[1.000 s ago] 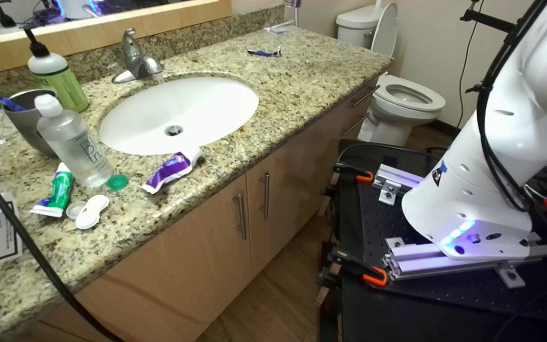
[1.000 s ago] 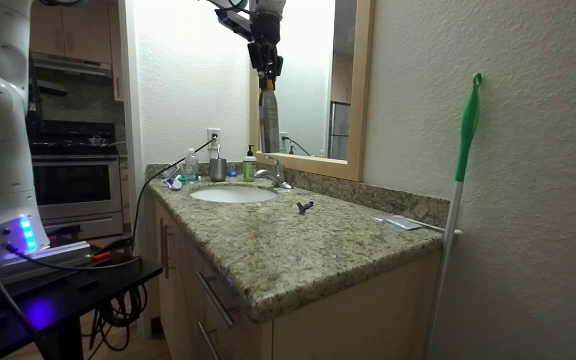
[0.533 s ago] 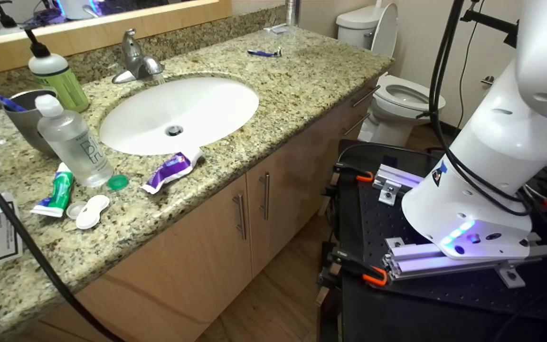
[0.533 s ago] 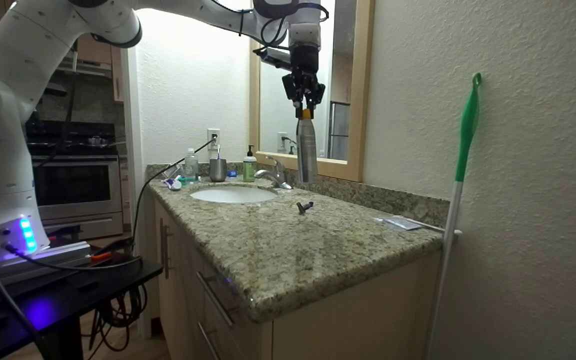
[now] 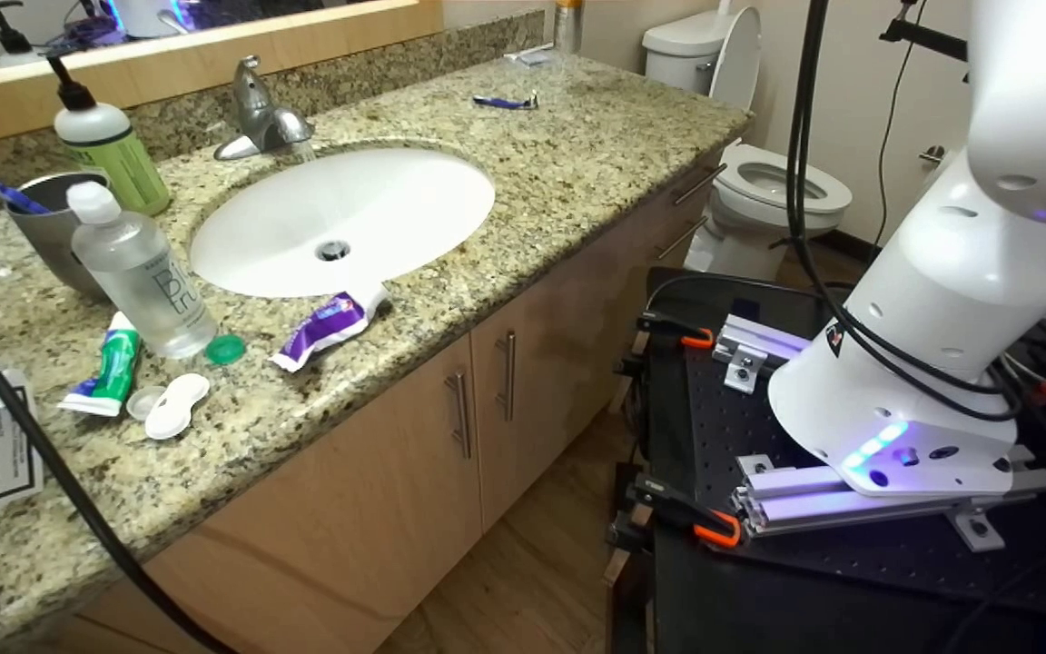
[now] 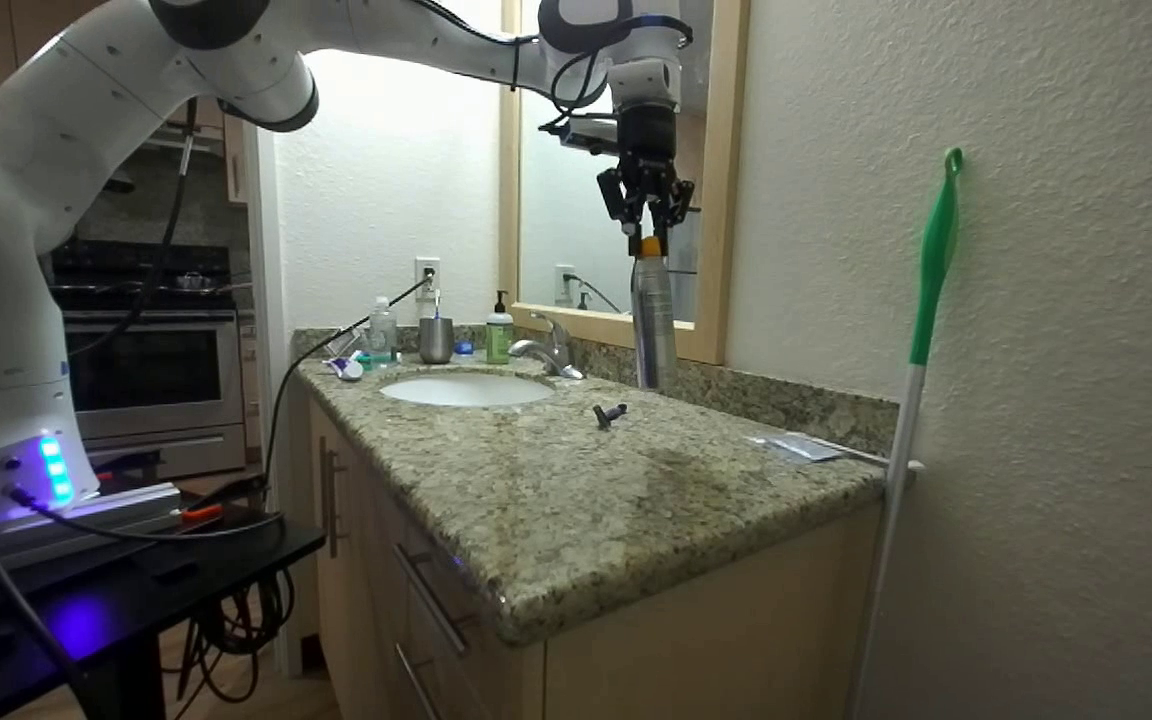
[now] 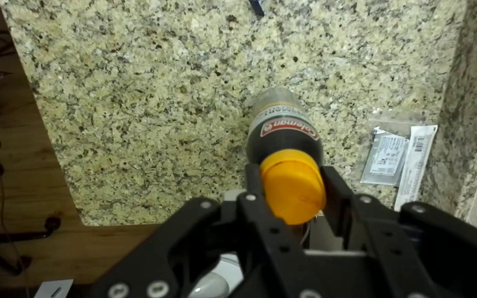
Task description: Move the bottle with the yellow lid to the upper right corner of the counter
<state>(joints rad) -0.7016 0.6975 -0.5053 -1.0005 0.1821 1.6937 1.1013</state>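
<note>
In an exterior view, the top edge crops my bottle (image 5: pixel 568 29); wrist view, right, I can't read the silvery packet (image 7: pixel 386 155).

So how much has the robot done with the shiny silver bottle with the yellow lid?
Done: picking up. The black two-fingered gripper is closed on the yellow-orange lid of the slim silver bottle. In hand: the trip to its spot; the bottle appears to hang above the speckled beige granite counter. Left: probably lowering it at the upper right corner, then letting go, because it isn't set down yet.

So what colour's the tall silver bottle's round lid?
The lid is yellowish orange, clearest in the wrist view.
</note>
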